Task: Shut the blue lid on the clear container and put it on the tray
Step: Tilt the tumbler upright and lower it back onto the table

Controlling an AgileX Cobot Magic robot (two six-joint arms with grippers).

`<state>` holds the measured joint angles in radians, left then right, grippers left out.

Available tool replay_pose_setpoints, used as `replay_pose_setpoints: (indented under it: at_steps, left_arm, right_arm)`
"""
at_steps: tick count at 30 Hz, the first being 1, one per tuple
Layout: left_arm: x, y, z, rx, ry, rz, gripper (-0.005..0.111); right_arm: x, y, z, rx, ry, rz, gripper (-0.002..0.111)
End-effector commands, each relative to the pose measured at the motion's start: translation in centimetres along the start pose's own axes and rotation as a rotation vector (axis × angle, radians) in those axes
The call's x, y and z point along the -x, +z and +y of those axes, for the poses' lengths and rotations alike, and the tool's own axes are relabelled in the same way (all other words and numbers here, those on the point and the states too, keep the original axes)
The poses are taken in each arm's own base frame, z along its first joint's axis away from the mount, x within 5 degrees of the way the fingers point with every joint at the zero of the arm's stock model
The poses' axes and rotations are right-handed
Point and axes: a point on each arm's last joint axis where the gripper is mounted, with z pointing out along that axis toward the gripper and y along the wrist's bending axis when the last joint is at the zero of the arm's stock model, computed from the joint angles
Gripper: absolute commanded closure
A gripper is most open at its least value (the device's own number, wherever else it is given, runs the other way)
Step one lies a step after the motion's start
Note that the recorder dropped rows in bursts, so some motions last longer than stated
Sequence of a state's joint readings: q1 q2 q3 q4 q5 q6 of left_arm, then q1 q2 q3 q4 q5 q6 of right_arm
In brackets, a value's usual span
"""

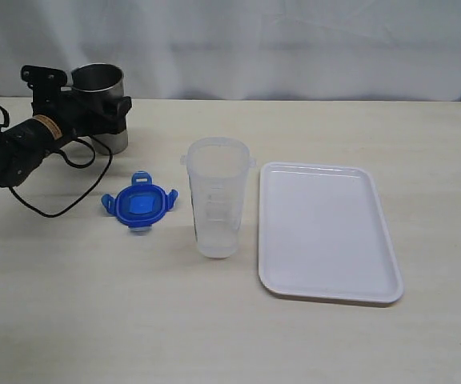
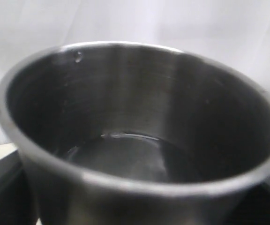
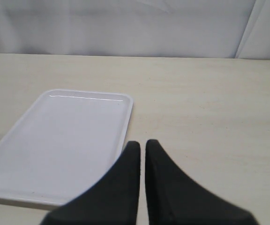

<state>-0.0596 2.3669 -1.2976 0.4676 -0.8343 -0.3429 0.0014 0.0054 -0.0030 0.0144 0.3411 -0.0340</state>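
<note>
Exterior: blue lid (image 1: 138,202) lies flat on the surface (image 1: 70,304), left of the upright clear container (image 1: 217,196). The tray (image 1: 326,232) is just right of it, apart. Left end effector (image 1: 104,112) straddles the steel cup (image 1: 98,78), far left. My read: clear the cup, then drop square over the lid, avoiding the flaps.
Left wrist: cup fills the view. Clamped or merely bracketing, cannot tell.
Right wrist: right end effector (image 3: 142,143) is nearly closed and empty, beside the tray.
</note>
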Motion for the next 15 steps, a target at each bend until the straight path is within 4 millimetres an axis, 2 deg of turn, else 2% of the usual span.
replay_pose_setpoints:
  at_steps: [1, 6, 13, 15]
  left_arm:
    - [0.64, 0.15, 0.10, 0.002, 0.008, -0.042, 0.106]
    - [0.59, 0.16, 0.12, 0.004, 0.008, -0.037, 0.089]
    - [0.30, 0.16, 0.25, 0.018, 0.005, -0.005, 0.037]
    - [0.32, 0.16, 0.30, 0.024, -0.001, -0.007, 0.028]
  right_arm:
    - [-0.09, -0.01, 0.02, 0.002, 0.009, -0.001, 0.104]
    - [-0.09, -0.01, 0.02, 0.002, 0.009, -0.001, 0.104]
    - [-0.09, -0.01, 0.02, 0.002, 0.009, -0.001, 0.104]
    - [-0.09, -0.01, 0.02, 0.002, 0.009, -0.001, 0.104]
